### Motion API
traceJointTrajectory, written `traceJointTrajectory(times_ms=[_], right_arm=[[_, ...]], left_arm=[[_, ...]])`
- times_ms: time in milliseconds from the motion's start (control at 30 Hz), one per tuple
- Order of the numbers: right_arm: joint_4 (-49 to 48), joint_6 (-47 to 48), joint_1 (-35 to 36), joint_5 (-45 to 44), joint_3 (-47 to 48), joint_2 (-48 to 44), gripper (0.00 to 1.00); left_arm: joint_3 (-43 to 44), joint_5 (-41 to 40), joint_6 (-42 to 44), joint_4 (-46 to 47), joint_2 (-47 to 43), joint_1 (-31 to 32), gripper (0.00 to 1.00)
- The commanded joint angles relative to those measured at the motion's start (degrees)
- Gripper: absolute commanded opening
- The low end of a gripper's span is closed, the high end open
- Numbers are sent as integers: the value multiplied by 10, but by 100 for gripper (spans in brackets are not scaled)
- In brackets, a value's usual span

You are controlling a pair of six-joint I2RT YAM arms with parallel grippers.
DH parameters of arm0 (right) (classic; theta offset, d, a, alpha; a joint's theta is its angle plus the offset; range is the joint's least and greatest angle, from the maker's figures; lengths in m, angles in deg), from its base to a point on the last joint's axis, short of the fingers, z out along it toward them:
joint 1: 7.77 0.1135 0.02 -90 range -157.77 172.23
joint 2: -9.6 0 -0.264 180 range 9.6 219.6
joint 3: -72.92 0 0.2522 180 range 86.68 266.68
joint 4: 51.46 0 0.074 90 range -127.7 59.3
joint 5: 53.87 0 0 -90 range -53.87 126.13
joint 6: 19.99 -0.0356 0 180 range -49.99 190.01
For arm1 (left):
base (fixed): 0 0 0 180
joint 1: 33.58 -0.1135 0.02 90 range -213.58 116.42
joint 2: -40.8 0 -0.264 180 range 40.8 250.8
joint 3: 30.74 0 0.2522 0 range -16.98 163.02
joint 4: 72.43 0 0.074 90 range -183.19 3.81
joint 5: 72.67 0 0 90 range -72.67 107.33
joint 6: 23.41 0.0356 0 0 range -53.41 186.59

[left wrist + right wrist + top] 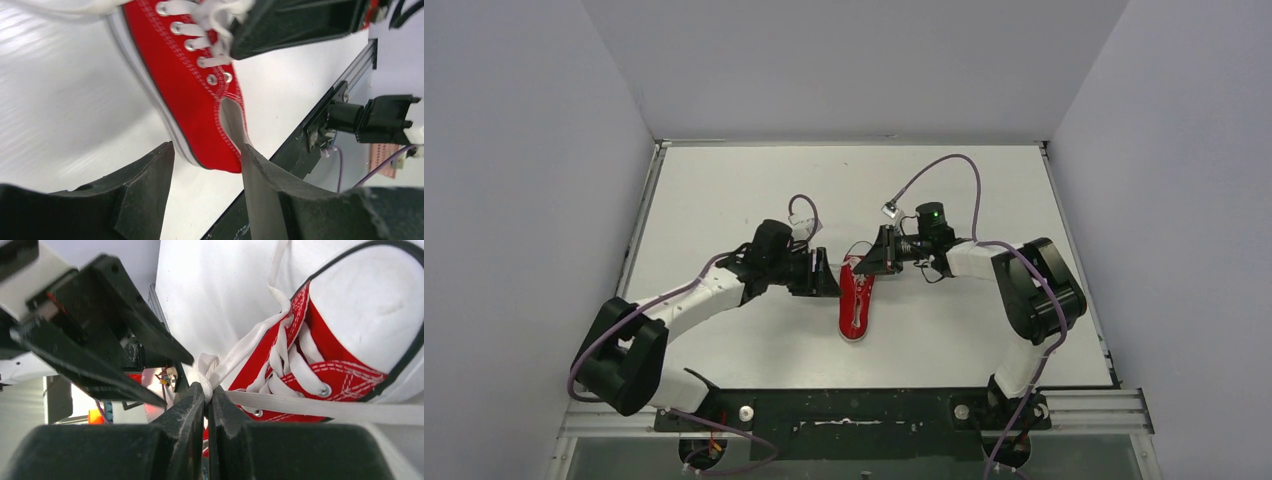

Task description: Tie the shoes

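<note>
Pinching the lace shut-tight beside the eyelets, the right gripper sits at the upper end of the sneaker. The sneaker lies mid-frame with its long axis running top to bottom. The left gripper, fingers apart and seemingly empty, is in motion just left.

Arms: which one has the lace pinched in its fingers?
The right gripper: its fingers are shut on the white lace beside the red sneaker. The left gripper has its fingers apart, clamping nothing.
</note>
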Motion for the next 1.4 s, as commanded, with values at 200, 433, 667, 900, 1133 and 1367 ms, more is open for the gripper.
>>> traceJointTrajectory(times_ms=[200,433,667,900,1133,1367], right_arm=[[-22,-50,-7,60,28,-3,6],[-23,-55,-12,68,23,2,10],[-24,-57,-23,70,24,7,20],[-68,-94,-26,77,24,20,10],[-142,-156,-28,74,23,36,0],[-143,-174,-34,71,30,47,0]], left_arm=[[32,-19,1,216,112,66,49],[39,-40,-41,273,160,53,51],[36,-23,-52,291,174,40,49],[24,5,-40,290,169,15,48],[-9,21,3,268,101,18,52],[-39,-17,99,328,56,52,52]])
